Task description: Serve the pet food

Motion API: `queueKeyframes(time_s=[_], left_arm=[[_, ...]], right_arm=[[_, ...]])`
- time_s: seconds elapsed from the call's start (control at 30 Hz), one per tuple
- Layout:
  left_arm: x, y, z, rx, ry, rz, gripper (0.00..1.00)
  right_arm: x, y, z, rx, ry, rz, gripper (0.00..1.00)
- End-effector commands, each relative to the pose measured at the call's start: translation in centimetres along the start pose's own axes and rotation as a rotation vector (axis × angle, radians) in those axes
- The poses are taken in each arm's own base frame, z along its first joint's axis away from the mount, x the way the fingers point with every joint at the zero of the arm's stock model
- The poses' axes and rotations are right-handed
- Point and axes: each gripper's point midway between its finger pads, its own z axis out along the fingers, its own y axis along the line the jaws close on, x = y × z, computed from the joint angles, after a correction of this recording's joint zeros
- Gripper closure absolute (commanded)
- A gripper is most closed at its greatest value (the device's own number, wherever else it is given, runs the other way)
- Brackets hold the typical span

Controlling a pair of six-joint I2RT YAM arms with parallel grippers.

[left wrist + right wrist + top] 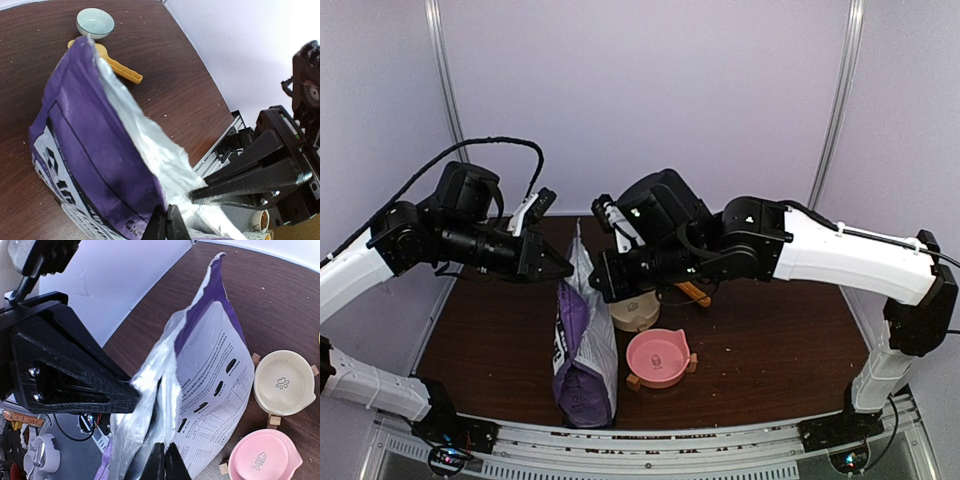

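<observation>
Surface: dk brown wood-grain table (770, 340); pale walls behind, metal rail at near edge.
L fingers: L gripper (166, 220) is pressed closed on top rim of bag (90, 150). Purple outer wall is seen to one side of the fingers, silver lining to the other.
R fingers: R gripper (164, 457) is likewise clamped on the bag rim, w/ white printed wall on one side and crumpled lining on the other. Which wall is pinched can't be told.
Bag mouth: rim is held betw. both grippers, tips near each other. Mouth is parted only slightly; bag stands upright on the table.
Food: pet food is not made out in any view; bag interior is hidden by folded lining.
Bowls: cream bowl (282, 382) w/ paw print is set just right of the bag. Pink bowl (262, 457) w/ fish-bone print is set just in front of it. Both prints are uncovered.
Scoop: yellow scoop (120, 67) is laid flat behind the cream bowl.
Arms: wrists are brought in from L and R sides, meeting over the bag top.
</observation>
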Motion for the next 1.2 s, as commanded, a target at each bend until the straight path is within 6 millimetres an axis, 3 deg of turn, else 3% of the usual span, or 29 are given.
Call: queueKeyframes(time_s=[0.0, 0.27, 0.67, 0.87, 1.17], left_arm=[[-1.1, 1.6, -1.0, -0.095, -0.057, -0.007, 1.0], [-1.7, 0.7, -1.6, -0.064, -0.08, 0.007, 1.0], [-3.9, -1.4, -5.0, -0.039, -0.162, 0.065, 1.0], [-4.0, -1.2, -6.0, -0.065, -0.162, 0.066, 1.0], [-4.0, -0.8, -6.8, -0.107, -0.162, 0.051, 1.0]], right_arm=[[1.0, -3.6, 0.0, 0.17, 0.03, -0.018, 1.0], [0.6, -2.8, -0.3, 0.13, 0.019, -0.009, 1.0], [-1.3, -3.2, -2.6, 0.131, -0.036, 0.016, 1.0], [-1.2, -3.6, -2.8, 0.128, -0.041, 0.029, 1.0], [-1.7, -1.9, -3.6, 0.033, -0.054, 0.046, 1.0]])
